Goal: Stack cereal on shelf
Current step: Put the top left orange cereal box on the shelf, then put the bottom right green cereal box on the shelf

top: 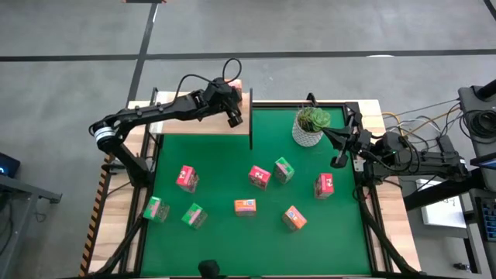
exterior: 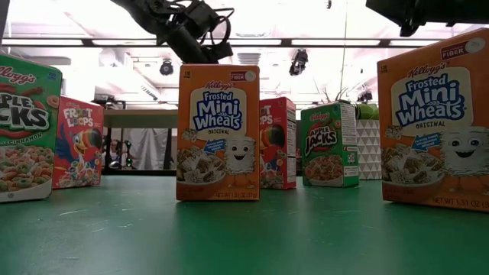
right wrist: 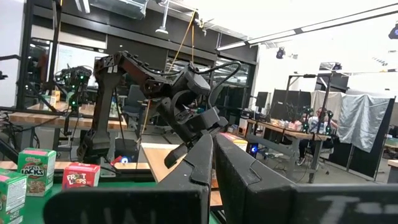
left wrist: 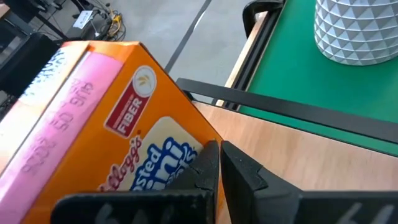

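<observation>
Orange cereal box beside pressed-together left gripper fingers over shelf; right gripper closed too; could topple if nudged.

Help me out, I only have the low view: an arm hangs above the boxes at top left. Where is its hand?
Observer: That is the left hand, over the shelf plank at the table's back.
Operator: Holding a box?
Observer: No. Its wrist view shows shut fingers beside an orange box, with nothing between them.
Operator: And the other arm?
Observer: The right hand waits shut beside the plant pot.
</observation>
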Tool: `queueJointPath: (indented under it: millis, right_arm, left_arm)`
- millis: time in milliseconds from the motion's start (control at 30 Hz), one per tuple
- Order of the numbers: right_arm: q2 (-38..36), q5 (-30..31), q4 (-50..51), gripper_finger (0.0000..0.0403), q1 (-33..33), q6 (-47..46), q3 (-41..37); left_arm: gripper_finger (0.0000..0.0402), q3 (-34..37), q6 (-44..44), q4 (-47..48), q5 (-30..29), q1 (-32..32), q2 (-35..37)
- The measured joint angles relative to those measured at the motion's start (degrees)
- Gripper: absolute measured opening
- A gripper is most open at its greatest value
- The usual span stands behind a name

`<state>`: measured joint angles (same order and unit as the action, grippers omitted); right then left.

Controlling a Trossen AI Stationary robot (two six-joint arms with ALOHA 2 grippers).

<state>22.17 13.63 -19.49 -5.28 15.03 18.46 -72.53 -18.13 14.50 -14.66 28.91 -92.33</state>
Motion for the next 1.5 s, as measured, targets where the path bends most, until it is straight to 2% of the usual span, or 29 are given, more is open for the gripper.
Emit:
queueJointPath:
  millis: [267,500,600,1033,1333,1500]
  right_arm:
    - [0.0,0.0,0.0,0.0009,0.0,0.6,0.0]
    - [0.0,0.0,0.0,0.0009,0.0,0.7,0.0]
    - [0.0,0.0,0.0,0.0009,0.0,0.6,0.0]
    - [0.0,0.0,0.0,0.0009,0.0,0.6,0.0]
    - [0.0,0.0,0.0,0.0009,0.0,1.0,0.0]
    - [0.0,0.0,-0.7,0.0009,0.0,1.9,0.0]
  left_arm:
    - [0.0,0.0,0.0,2.2,0.0,-0.6,1.1]
    - [0.0,-1.8,-0.9,15.5,-0.7,-1.3,2.4]
    - [0.0,-1.3,-1.6,15.4,-2.9,-0.5,2.4]
    - [0.0,-1.6,-3.0,12.9,-2.9,1.6,0.7]
    - [0.0,-1.6,-2.3,11.6,-2.8,1.4,0.2]
    - [0.0,-1.6,0.0,11.6,-2.8,-1.1,1.4]
